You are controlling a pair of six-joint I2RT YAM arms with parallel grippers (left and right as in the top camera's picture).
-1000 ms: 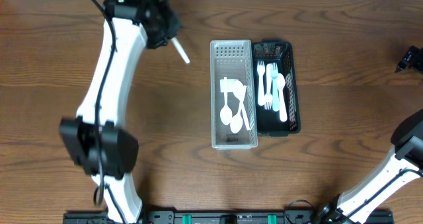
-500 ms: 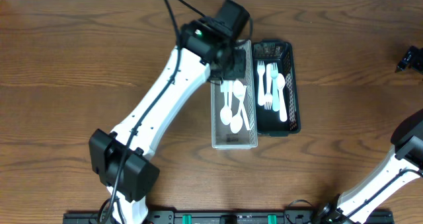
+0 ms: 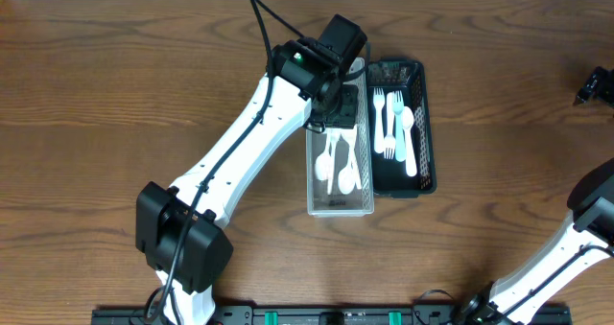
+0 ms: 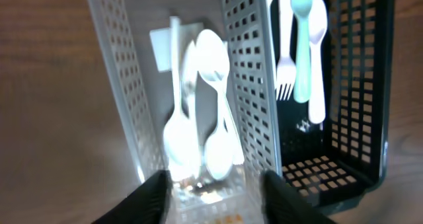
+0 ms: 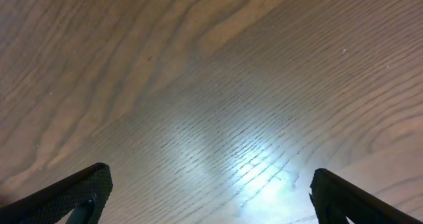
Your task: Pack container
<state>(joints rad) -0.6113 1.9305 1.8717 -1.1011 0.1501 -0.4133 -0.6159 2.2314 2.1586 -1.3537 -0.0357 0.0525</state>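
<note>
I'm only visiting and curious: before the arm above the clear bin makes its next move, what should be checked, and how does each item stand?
1. Left gripper empty: ok, jaws apart, nothing between them.
2. Spoons lying inside clear bin: ok.
3. Forks inside black bin: ok.
4. Right gripper open, over bare table: ok.
5. Left gripper's height above the clear bin's rim: cannot tell.

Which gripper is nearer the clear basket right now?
Left. The left gripper hangs open directly above the clear basket; the right gripper sits far to its right, over the table.
</note>
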